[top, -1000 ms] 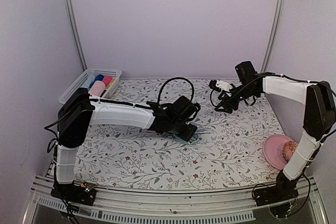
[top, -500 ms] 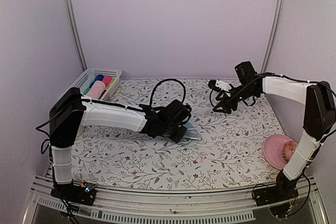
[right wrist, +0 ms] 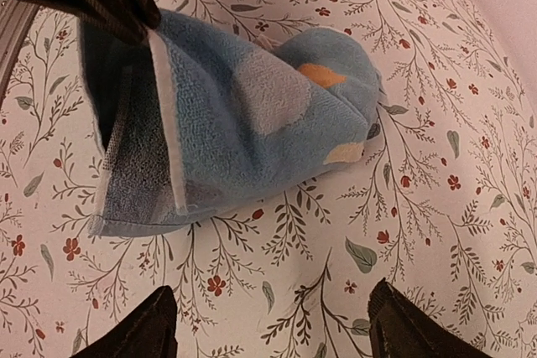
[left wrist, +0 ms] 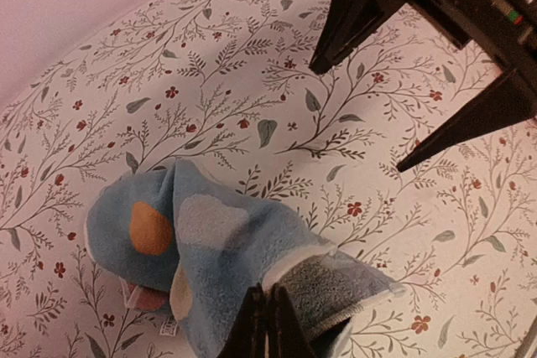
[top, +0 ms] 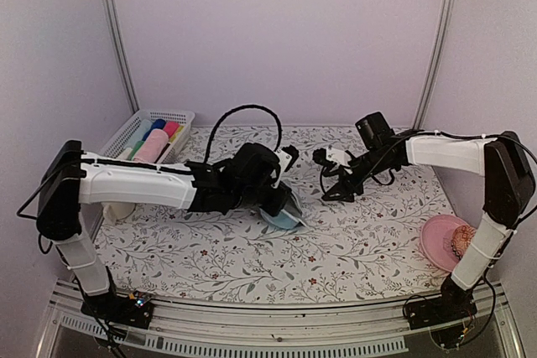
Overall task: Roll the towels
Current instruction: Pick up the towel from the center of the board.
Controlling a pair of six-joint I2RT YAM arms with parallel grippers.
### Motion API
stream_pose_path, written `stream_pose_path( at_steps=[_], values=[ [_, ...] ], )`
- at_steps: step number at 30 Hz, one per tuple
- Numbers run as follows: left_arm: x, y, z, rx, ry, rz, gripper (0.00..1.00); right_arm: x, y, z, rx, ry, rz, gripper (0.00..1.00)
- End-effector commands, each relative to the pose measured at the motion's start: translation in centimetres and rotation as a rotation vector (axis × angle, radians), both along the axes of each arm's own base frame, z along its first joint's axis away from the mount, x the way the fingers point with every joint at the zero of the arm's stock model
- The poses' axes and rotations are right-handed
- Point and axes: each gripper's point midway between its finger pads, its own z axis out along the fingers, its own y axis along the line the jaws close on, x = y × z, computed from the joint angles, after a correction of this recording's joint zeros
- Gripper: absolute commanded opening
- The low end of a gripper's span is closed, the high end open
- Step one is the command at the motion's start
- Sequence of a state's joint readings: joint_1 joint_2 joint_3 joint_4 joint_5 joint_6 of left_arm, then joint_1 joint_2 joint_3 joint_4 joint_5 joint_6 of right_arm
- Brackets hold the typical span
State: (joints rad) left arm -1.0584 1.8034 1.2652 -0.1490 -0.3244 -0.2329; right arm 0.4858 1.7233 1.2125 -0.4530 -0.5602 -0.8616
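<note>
The light blue towel (top: 285, 215) with an orange mark (left wrist: 151, 228) lies crumpled on the floral table, one edge lifted. My left gripper (left wrist: 267, 298) is shut on that raised edge of the towel (left wrist: 226, 241), fingers pinched together over the fold. My right gripper (right wrist: 273, 333) hangs open just right of the towel (right wrist: 243, 115), its fingertips (left wrist: 352, 14) well above the table and apart from the cloth. In the top view the left gripper (top: 281, 199) and right gripper (top: 322, 178) face each other across a short gap.
A white basket (top: 126, 130) at the back left holds coloured cloth tubes and a pale pink roll (top: 153, 146). A round pink plate (top: 438, 239) sits at the front right. Purple walls close in the table.
My left gripper has shut on the blue towel's edge and drawn it up and leftward. My right gripper has come left and down toward the towel, jaws a bit wider.
</note>
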Motion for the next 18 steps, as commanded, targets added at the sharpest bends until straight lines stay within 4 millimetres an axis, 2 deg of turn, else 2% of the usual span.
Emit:
stream_pose_path(
  at_steps=[1, 4, 12, 18],
  values=[
    [0.1, -0.6, 5.4, -0.183, -0.088, -0.104, 0.0, -0.6, 0.9, 1.8, 0.093, -0.064, 0.028, 0.84],
    [0.4, -0.2, 7.4, -0.252, -0.111, -0.123, 0.0, -1.5, 1.6, 2.8, 0.145, -0.102, 0.047, 1.0],
    [0.7, -0.3, 8.8, -0.295, -0.127, -0.132, 0.0, -3.4, 4.9, 5.8, 0.243, -0.248, 0.041, 0.99],
    [0.5, -0.5, 9.4, -0.329, -0.125, -0.147, 0.0, -3.2, 7.6, 6.6, 0.249, -0.316, -0.07, 0.99]
  ],
)
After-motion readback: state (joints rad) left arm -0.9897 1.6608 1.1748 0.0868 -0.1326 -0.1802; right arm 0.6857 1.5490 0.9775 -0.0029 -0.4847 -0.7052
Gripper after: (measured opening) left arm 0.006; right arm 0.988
